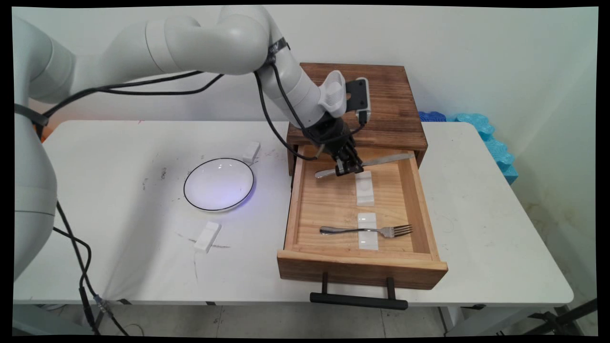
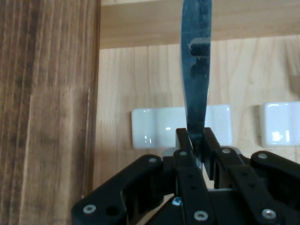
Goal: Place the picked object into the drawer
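knife (image 1: 364, 165): held crosswise above the back of the open wooden drawer (image 1: 421, 200), lifted clear of the drawer floor. the gripper (image 1: 347, 167) is clamped on it near the middle, the blade (image 2: 196, 84) running out between the 2 fingers (image 2: 185, 145) in the hand view. just below sits 1 white rest (image 1: 365, 188); nearer the drawer front a fork (image 1: 367, 231) lies across a 2nd rest (image 1: 367, 232). out on the table (image 1: 476, 200), well left of the drawer, a white plate (image 1: 218, 184) and 2 more white rests (image 1: 207, 237).

Knife (image 1: 381, 161) middle behind tool (image 1: 347, 167)
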